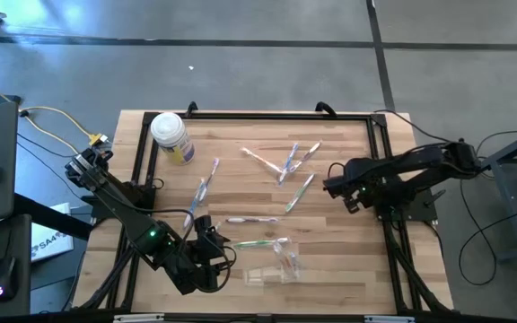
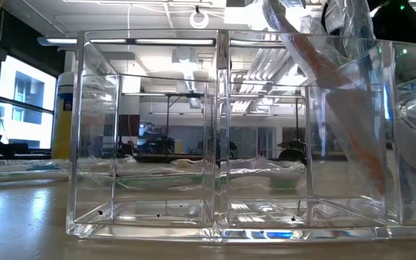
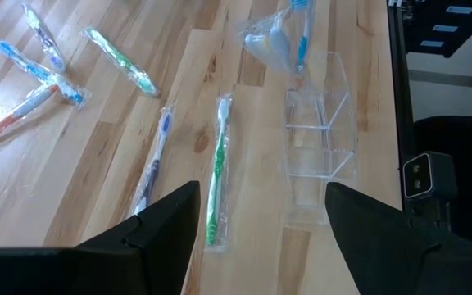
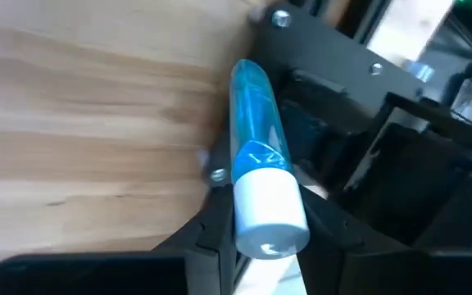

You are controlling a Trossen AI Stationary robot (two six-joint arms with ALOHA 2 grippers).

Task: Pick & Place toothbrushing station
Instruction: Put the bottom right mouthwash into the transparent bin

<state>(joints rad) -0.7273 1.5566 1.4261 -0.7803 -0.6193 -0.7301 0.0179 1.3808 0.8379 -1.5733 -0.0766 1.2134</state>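
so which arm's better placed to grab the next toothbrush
Left. The left gripper hovers open by the green toothbrush and clear holder; the right gripper is farther off, jaws shut on a blue tube.

You have a wooden table: wrapped toothbrushes scattered mid-table, clear compartmented holder near the front edge, white-lidded jar at the back left.

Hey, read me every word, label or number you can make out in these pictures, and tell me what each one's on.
"SA4": on the white sheet lying off the table's left side; the rest is cut off, so this reading is unsure.
Yellow label on the white-lidded jar: too small to read.
Toothbrush wrappers: no legible print.
Blue tube: no print shows.
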